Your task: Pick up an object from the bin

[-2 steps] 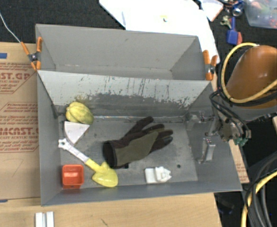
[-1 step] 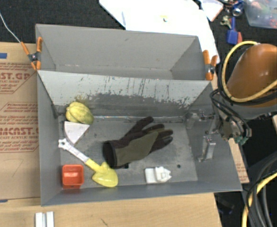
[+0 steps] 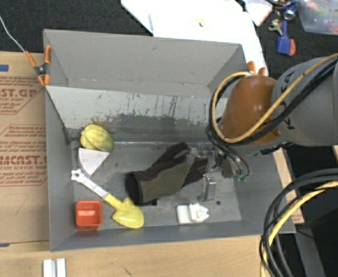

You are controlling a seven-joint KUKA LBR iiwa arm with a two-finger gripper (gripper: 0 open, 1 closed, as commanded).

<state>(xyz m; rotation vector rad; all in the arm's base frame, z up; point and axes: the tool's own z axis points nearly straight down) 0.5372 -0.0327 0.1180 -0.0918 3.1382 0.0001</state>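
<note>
My gripper (image 3: pixel 209 182) hangs low at the right of the bin floor, under the orange wrist cover. It is at the right end of a dark olive and black glove (image 3: pixel 162 181) that lies crumpled across the middle of the floor. The view does not settle whether the gripper touches the glove. A small white plastic piece (image 3: pixel 192 213) lies just below the gripper, near the front wall.
A yellow scoop with a white handle (image 3: pixel 120 209) lies front left, with a red block (image 3: pixel 88 214) beside it in the corner. Further back on the left are a white triangular piece (image 3: pixel 91 160) and a yellow-green lemon-like fruit (image 3: pixel 96 137).
</note>
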